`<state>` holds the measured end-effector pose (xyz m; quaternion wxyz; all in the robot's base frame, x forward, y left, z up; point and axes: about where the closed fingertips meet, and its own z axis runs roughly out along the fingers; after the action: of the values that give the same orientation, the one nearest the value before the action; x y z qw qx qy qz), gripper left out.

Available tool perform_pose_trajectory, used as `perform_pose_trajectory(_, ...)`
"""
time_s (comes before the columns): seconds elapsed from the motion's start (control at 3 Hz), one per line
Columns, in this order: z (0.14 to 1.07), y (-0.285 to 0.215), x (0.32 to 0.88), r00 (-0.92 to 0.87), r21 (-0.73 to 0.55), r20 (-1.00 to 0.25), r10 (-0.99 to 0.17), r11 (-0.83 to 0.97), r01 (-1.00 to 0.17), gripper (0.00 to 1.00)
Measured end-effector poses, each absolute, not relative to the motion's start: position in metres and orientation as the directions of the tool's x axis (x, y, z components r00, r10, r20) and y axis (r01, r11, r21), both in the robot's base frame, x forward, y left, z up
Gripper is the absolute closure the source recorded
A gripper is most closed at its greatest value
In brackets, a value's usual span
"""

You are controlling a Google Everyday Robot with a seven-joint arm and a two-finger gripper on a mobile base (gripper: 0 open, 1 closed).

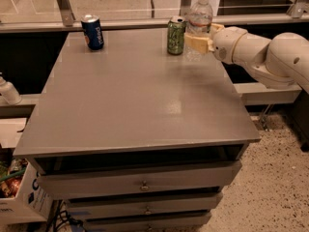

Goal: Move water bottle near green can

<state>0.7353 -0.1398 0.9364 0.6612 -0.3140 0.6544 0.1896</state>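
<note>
At the far left, off the worktop (135, 95), a small white bottle (7, 91) plays no part. On the worktop's back edge stands a blue Pepsi can (92, 32), well apart from the green can (176, 35) further right. Just beside the green can, on its right, the water bottle (200, 19) stands upright, long axis vertical, white cap pointing up. The tool (195, 41) reaches in from the right and is clamped around the bottle's lower body. The carry looks nearly done: the placing step is in hand. Whether the base rests on the worktop cannot be told, so the next move likely calls for lowering gently, then releasing without nudging the can.
</note>
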Motion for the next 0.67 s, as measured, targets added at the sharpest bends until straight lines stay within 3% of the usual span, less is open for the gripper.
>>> perform_pose_trajectory(0.67, 0.939, -0.162, 0.781, 0.064, -0.194, -0.978, -0.198, 0.756, -0.626, 1.00)
